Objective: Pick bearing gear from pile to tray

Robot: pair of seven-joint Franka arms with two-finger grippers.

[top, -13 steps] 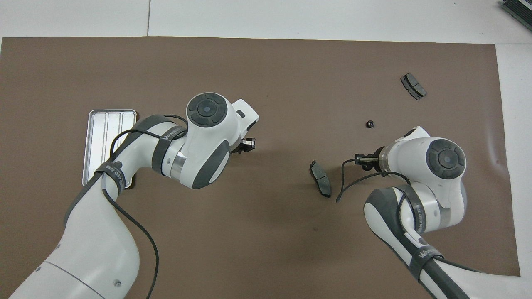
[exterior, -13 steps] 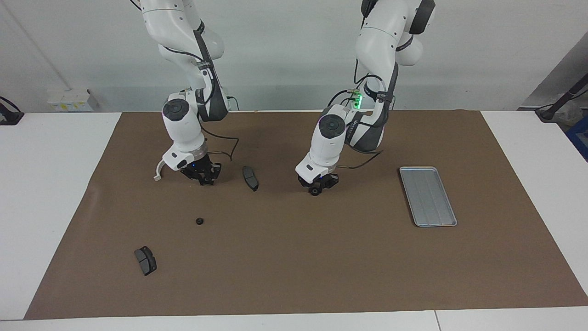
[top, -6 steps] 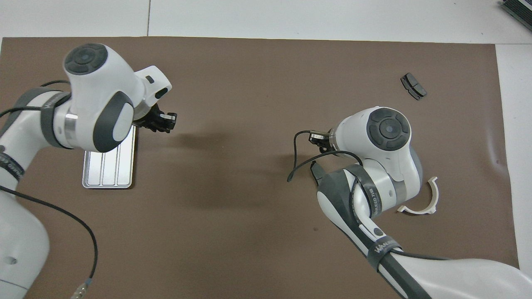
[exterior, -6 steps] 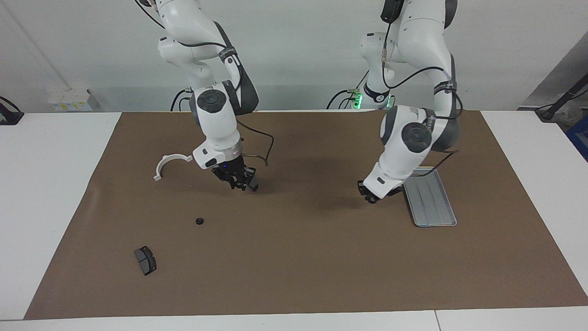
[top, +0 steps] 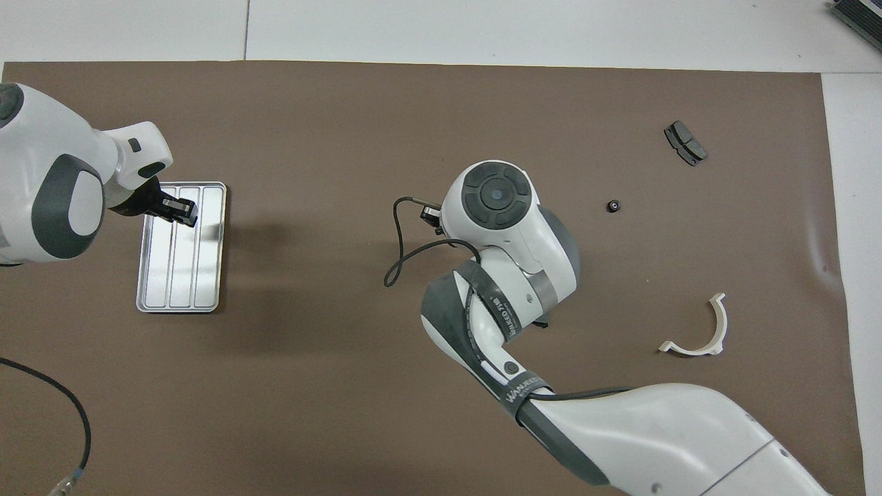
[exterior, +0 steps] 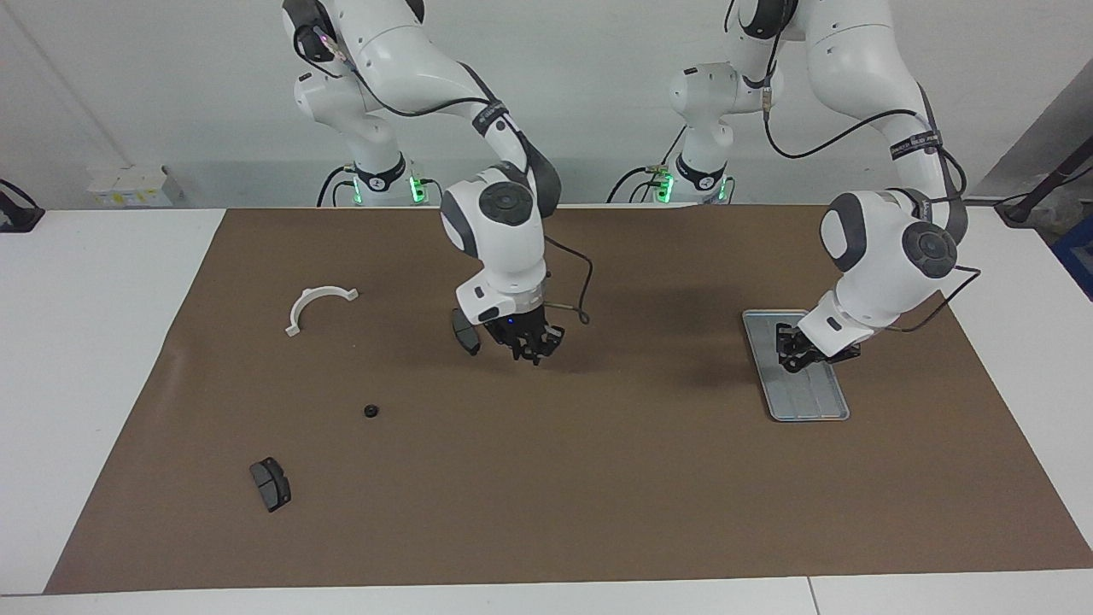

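The left gripper [exterior: 794, 357], over the tray [exterior: 815, 408] at the mat's [exterior: 546, 512] left-arm end, grasps a gear. The right gripper [exterior: 531, 348], mid-mat: cannot tell. Another gear [exterior: 371, 411] lies toward the right-arm end.

Legible text, one item: a dark band [top: 497, 313] around the right arm's forearm in the overhead view carries pale lettering, partly readable as "WANEED", with further small characters after it that cannot be made out. A second band [top: 525, 389] lower on the same arm shows similar lettering, too small to read. Bands on the arms in the facing view are illegible.
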